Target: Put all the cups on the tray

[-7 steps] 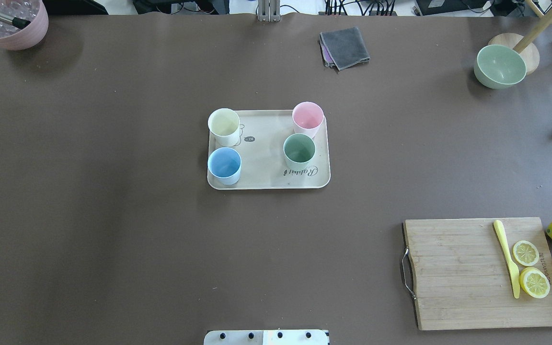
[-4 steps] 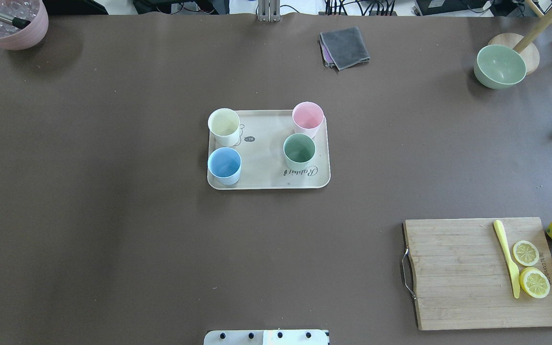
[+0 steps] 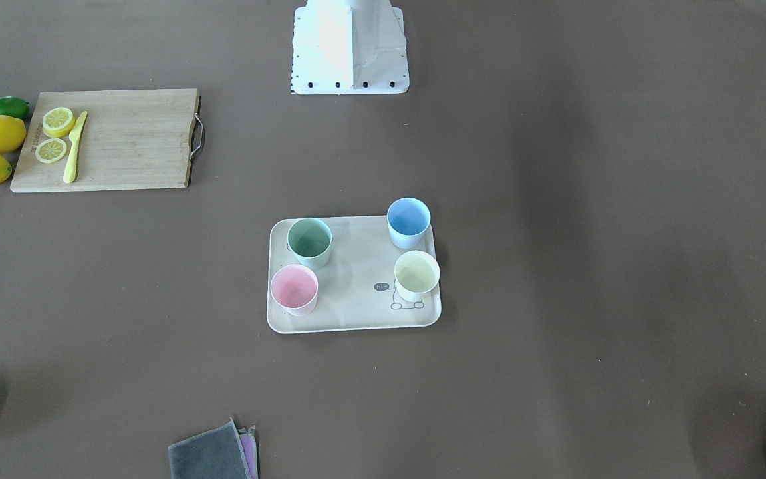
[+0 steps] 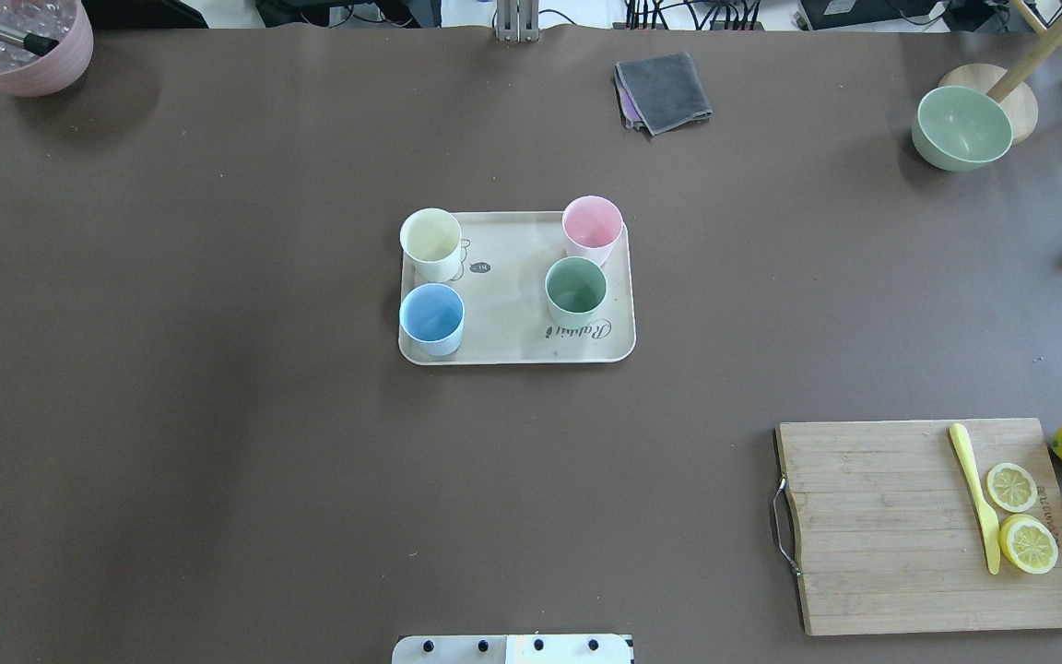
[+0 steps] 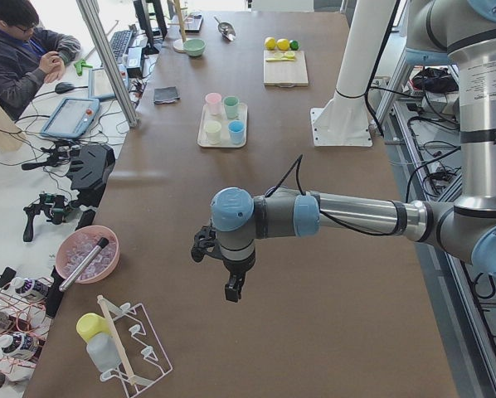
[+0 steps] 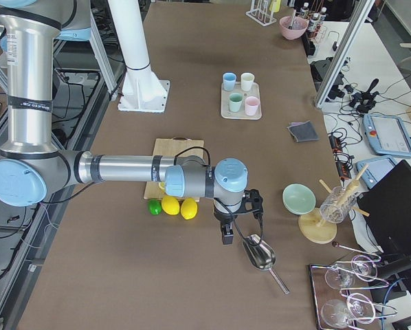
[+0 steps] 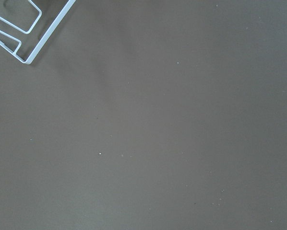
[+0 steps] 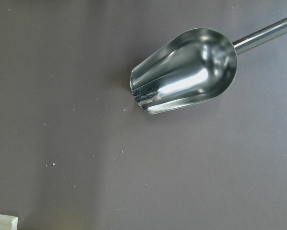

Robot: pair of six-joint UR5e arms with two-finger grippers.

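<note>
Evidently the job is done: the pale yellow cup (image 4: 431, 242), pink cup (image 4: 592, 227), mint green cup (image 4: 575, 288) and light blue cup (image 4: 431, 316) all stand upright on the cream tray (image 4: 513, 352) at mid-counter (image 4: 218, 415). They sit two to each short end and apart from one another, probably so none knocks its neighbour.

Both arms hang at the counter's ends, well apart from the tray, which I read as a parked pose. The left hand (image 5: 231, 290) hovers over bare counter near a white wire rack (image 7: 19, 29), and the right hand (image 6: 227, 237) hangs above a steel scoop (image 8: 184, 69).

I cannot tell whether either hand is open or closed, since each shows only small from the side and neither wrist camera catches its fingers. The scoop's handle runs out of frame. From the operators' side, the mint green cup hides most of the tray's lettering.
</note>
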